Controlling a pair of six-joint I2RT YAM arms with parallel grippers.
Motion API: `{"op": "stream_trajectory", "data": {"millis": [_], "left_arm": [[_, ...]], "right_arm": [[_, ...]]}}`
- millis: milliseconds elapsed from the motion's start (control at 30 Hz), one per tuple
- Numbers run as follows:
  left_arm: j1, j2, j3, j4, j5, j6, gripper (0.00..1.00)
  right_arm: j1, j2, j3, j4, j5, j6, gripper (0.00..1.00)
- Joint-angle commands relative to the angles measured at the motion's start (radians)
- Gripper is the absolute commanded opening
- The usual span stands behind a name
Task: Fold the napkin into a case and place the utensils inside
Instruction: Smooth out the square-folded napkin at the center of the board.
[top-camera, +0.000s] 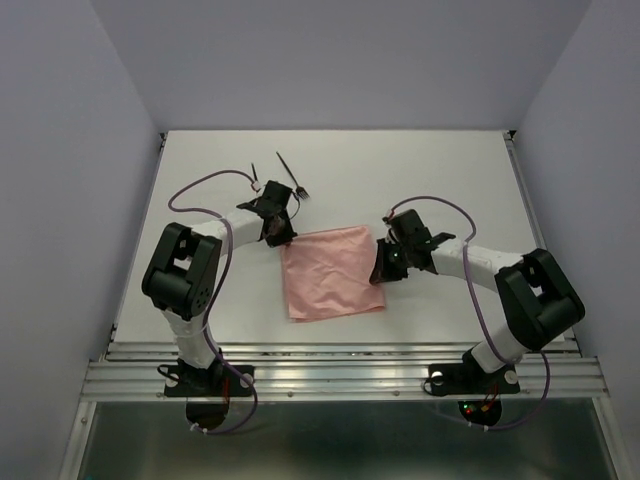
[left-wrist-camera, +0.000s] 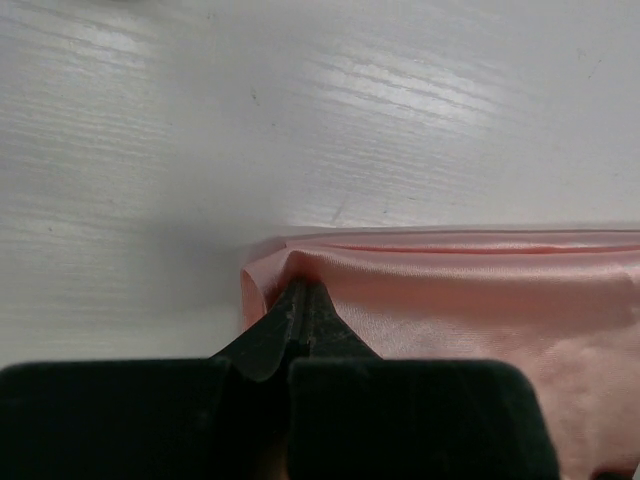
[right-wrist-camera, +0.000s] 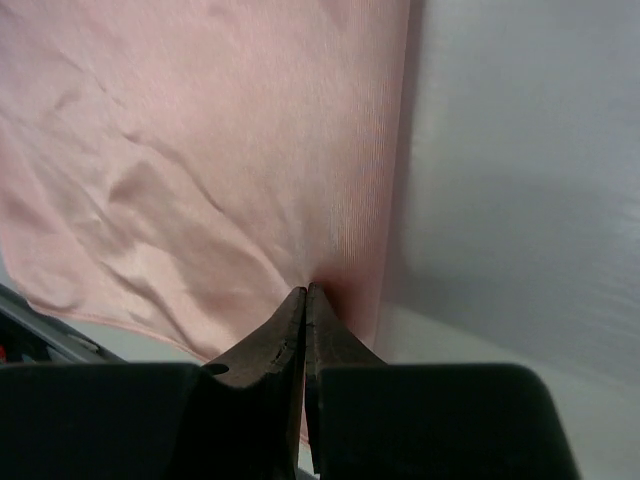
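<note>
The pale pink napkin (top-camera: 330, 272) lies spread as a rough square in the middle of the white table. My left gripper (top-camera: 280, 238) is at its far left corner, jaws shut, with the cloth (left-wrist-camera: 450, 290) bunched up around the tips (left-wrist-camera: 300, 285). My right gripper (top-camera: 382, 272) is at the napkin's right edge, also shut, and the fabric (right-wrist-camera: 200, 150) is not pinched between the tips (right-wrist-camera: 306, 290). Two slim black utensils lie on the table behind the left gripper: a fork (top-camera: 291, 176) and a second piece (top-camera: 254, 172) to its left.
The white table (top-camera: 450, 170) ends at a metal rail (top-camera: 340, 365) in front, where both arm bases stand. Purple cables (top-camera: 205, 183) loop along each arm. Plain walls close the table in at the back and sides.
</note>
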Motion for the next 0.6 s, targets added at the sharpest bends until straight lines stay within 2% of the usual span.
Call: {"op": "stream_trajectory", "data": {"millis": [0,100,267,500,567], "left_arm": [[0.007,0.023,-0.023,0.021,-0.006,0.008,0.00],[0.009,0.036,-0.028,0.027,-0.009,0.008,0.00],[0.012,0.055,0.000,0.021,-0.007,0.019,0.00],[0.003,-0.068,0.092,-0.053,-0.018,0.048,0.00],[-0.011,-0.098,0.110,-0.058,0.000,0.046,0.00]], "right_arm": [[0.030,-0.037,-0.090,0.069,-0.064,0.068,0.06],[0.030,-0.037,-0.135,0.083,-0.062,0.083,0.06],[0.030,-0.086,-0.118,0.057,-0.032,0.083,0.05],[0.021,-0.123,-0.035,0.069,0.013,0.114,0.05],[0.000,-0.099,-0.023,0.124,-0.037,0.140,0.05]]}}
